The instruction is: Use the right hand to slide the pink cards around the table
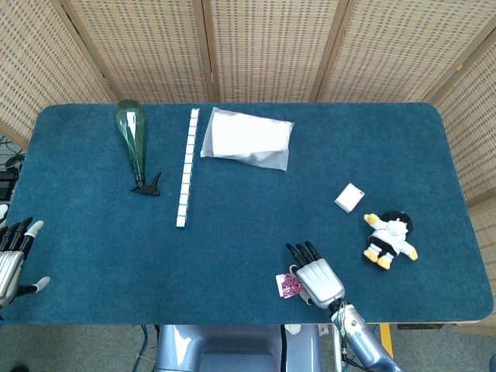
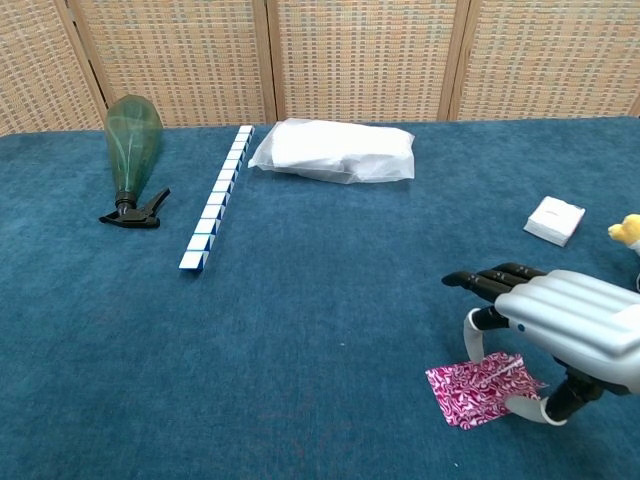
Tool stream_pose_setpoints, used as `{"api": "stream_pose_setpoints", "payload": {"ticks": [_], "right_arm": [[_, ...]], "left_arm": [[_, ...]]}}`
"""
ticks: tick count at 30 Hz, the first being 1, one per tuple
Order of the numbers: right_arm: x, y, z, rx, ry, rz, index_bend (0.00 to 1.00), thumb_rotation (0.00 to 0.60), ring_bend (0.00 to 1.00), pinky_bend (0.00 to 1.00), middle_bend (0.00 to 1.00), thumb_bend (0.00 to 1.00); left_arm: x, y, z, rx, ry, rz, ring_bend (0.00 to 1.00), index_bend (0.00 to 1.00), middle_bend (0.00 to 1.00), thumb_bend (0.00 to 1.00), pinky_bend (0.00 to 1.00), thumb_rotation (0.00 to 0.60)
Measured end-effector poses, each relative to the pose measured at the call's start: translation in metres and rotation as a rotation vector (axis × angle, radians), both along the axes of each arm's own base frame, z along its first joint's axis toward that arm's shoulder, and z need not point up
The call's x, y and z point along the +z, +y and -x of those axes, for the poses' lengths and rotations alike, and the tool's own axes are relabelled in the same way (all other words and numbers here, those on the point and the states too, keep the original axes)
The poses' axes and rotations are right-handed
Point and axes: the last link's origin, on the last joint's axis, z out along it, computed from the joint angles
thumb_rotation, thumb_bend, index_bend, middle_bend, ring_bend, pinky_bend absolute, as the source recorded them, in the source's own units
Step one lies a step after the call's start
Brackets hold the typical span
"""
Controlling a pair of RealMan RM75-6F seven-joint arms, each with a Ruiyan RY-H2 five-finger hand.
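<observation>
The pink patterned cards (image 2: 476,390) lie flat on the blue table near its front edge, and in the head view the pink cards (image 1: 288,285) peek out at the left of my right hand (image 1: 316,274). My right hand (image 2: 560,325) hovers palm down over their right part, fingers stretched forward, thumb tip and one fingertip resting on the cards. It grips nothing. My left hand (image 1: 14,260) sits at the table's far left edge, fingers apart and empty.
On the blue table (image 1: 256,209) lie a green spray bottle (image 1: 133,143), a row of white-blue blocks (image 1: 186,167), a white plastic bag (image 1: 248,138), a small white box (image 1: 349,198) and a plush toy (image 1: 390,239) to the right of my hand.
</observation>
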Motion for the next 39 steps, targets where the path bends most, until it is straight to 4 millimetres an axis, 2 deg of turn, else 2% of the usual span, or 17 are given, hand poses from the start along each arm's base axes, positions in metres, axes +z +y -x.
{"api": "stream_pose_setpoints", "payload": {"ticks": [14, 19, 23, 32, 39], "right_arm": [[0.001, 0.002, -0.001, -0.003, 0.001, -0.005, 0.31, 0.600, 0.00, 0.02, 0.00, 0.31], [0.000, 0.003, -0.001, -0.004, 0.006, -0.009, 0.30, 0.600, 0.00, 0.02, 0.00, 0.31], [-0.001, 0.003, 0.000, -0.007, 0.013, -0.011, 0.29, 0.600, 0.00, 0.02, 0.00, 0.26], [0.000, 0.004, -0.001, -0.009, 0.009, -0.008, 0.29, 0.600, 0.00, 0.02, 0.00, 0.26], [0.017, -0.001, -0.004, -0.020, -0.039, 0.027, 0.29, 0.600, 0.00, 0.02, 0.00, 0.26]], "left_arm": [[0.000, 0.000, 0.000, 0.000, 0.000, 0.000, 0.00, 0.00, 0.00, 0.01, 0.00, 0.600], [0.000, 0.000, 0.000, 0.000, 0.000, 0.000, 0.00, 0.00, 0.00, 0.01, 0.00, 0.600], [0.000, 0.000, 0.000, -0.001, 0.000, -0.001, 0.00, 0.00, 0.00, 0.01, 0.00, 0.600], [0.000, 0.000, 0.000, -0.001, 0.000, -0.001, 0.00, 0.00, 0.00, 0.01, 0.00, 0.600], [0.000, 0.000, 0.000, -0.001, -0.001, -0.001, 0.00, 0.00, 0.00, 0.01, 0.00, 0.600]]}}
